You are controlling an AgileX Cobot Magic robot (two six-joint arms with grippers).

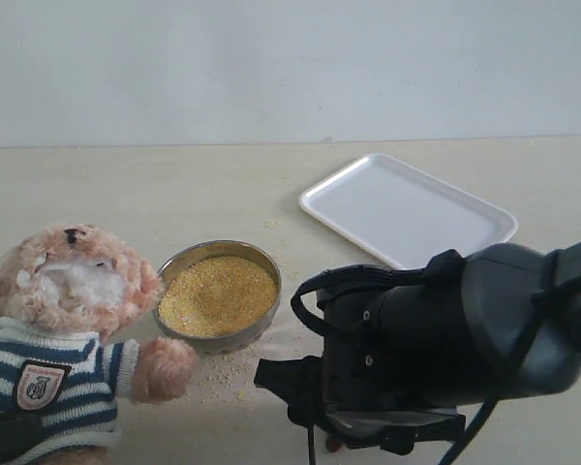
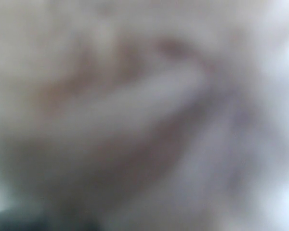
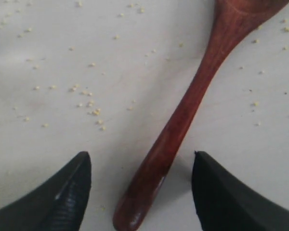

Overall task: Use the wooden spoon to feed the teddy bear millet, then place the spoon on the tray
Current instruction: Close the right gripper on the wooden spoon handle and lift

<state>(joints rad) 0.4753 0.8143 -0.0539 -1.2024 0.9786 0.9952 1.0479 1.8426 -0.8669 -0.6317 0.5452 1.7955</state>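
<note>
Right gripper (image 3: pixel 140 159) fingers were apart, straddling handle of slim dark reddish-brown wooden spoon (image 3: pixel 197 82), no contact. Left gripper: can't tell, view blurred.

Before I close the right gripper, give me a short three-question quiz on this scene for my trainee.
1. True or false: the right gripper is shut on the wooden spoon.
2. Fill the gap: the spoon lies on the ___, not on the tray.
3. Where is most of the millet? A on the tray; B in the metal bowl; C in the spoon.
Key: 1 false, its jaws stand open on either side of the handle; 2 table; 3 B.
</note>
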